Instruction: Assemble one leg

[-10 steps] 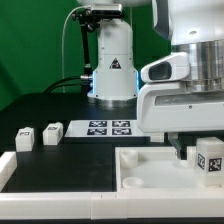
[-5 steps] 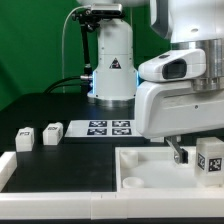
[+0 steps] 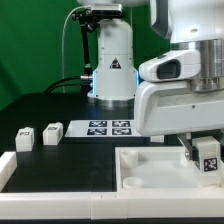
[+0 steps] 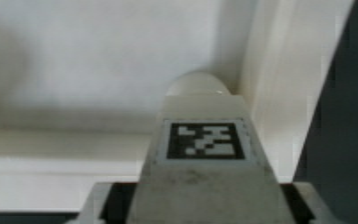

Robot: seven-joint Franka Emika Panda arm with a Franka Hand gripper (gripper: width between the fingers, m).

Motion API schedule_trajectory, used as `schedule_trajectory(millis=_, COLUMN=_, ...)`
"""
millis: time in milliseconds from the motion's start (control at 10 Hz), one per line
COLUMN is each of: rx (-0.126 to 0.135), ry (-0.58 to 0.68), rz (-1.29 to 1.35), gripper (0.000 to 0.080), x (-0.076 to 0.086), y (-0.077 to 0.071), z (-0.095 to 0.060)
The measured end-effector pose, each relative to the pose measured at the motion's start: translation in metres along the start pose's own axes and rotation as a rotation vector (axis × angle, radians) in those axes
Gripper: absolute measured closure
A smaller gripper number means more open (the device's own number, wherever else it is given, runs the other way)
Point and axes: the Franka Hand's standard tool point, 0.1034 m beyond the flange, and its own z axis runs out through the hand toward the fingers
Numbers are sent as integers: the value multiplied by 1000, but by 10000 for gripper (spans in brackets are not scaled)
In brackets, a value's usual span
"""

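My gripper [image 3: 204,150] is shut on a white leg [image 3: 208,157] with a black-and-white tag. It holds the leg over the right part of the large white tabletop [image 3: 150,172]. In the wrist view the leg [image 4: 204,140] runs out from between my gripper [image 4: 202,203] fingers, its rounded tip close to an inside corner of the tabletop [image 4: 69,110]. I cannot tell whether the tip touches the tabletop. Two more legs [image 3: 25,138] [image 3: 51,131] lie on the dark table at the exterior view's left.
The marker board [image 3: 110,127] lies flat behind the tabletop, in front of the arm's base [image 3: 112,75]. A white L-shaped piece [image 3: 6,166] sits at the exterior view's far left edge. The arm's bulky white body [image 3: 180,95] fills the upper right.
The gripper with the leg has shifted slightly toward the exterior view's left. The loose legs and the tabletop have not moved.
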Motion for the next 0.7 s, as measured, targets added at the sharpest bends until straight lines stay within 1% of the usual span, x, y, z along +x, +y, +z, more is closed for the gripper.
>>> schedule_trajectory(millis=200, rx=2, ry=10, rz=258, gripper=509, x=-1, y=0, z=1)
schedule_trajectory(millis=300, rx=1, ry=9, rz=457, gripper=509, x=-3, y=-1, z=1)
schedule_trajectory(millis=400, rx=0, ry=9, rz=526, gripper=509, x=-3, y=-1, z=2)
schedule_trajectory(millis=600, rx=33, ry=-7, rz=863, gripper=509, x=-4, y=2, z=2)
schedule_trajectory(millis=700, rx=38, ry=-14, rz=974, gripper=509, x=-4, y=2, z=2)
